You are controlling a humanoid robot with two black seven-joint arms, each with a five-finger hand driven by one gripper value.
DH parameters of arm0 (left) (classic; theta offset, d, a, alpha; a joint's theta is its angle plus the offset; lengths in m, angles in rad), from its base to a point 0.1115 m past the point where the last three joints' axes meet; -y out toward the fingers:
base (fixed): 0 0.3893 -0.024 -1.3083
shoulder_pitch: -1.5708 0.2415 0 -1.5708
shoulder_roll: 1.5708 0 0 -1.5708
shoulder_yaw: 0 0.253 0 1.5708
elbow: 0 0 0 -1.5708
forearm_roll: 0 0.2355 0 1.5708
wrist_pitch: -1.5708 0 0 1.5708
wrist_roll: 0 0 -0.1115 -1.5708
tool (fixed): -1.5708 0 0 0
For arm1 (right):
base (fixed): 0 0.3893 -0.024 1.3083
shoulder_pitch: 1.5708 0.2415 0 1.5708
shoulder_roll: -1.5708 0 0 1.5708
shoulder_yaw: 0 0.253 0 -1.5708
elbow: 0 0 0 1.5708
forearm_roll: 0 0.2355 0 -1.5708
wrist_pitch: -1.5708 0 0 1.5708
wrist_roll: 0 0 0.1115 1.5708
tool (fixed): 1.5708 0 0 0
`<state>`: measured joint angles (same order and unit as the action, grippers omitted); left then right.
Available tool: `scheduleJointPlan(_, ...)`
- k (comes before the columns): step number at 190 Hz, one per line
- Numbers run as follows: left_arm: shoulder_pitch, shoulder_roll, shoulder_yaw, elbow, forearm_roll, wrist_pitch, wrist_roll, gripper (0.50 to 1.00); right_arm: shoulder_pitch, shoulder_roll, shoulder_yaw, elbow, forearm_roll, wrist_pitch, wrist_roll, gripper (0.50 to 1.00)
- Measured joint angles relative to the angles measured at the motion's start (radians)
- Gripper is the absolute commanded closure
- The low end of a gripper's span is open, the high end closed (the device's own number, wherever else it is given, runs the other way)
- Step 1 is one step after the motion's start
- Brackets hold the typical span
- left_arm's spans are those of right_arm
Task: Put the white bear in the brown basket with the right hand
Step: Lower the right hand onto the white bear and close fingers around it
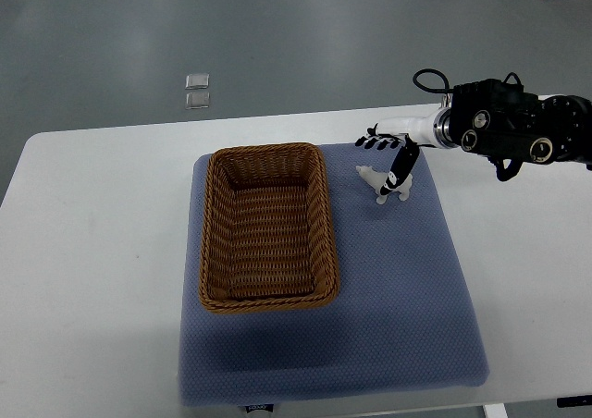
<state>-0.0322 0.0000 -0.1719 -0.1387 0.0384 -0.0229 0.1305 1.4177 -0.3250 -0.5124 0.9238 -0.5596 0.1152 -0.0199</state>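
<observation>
Grasp step — right hand [393, 159] fingers spread over white bear [377, 184]; next, close, then carry toward nine o'clock — brown basket [215, 242].

Blue mat [407, 288] on white table [92, 252]; grey floor [277, 39] beyond.

No readable text anywhere, small dark tag [260, 407] at the near edge of the blue mat [407, 288], perhaps printed, too blurred to read
</observation>
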Motion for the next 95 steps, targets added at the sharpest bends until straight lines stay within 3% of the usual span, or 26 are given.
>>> scheduleJointPlan(36,0.0,0.0,-0.001,-0.001,0.002,0.0,0.0,0.5,-0.024,-0.001,0.0,-0.001,-0.014,-0.013,0.001,0.642)
scheduleJointPlan(53,0.0,0.0,-0.001,-0.001,0.002,0.0,0.0,0.5,-0.028,-0.001,0.0,-0.001,-0.015,-0.016,0.001,0.697)
scheduleJointPlan(95,0.0,0.0,-0.001,-0.001,0.002,0.0,0.0,0.5,-0.044,0.007,0.0,-0.008,-0.017,-0.02,0.002,0.775)
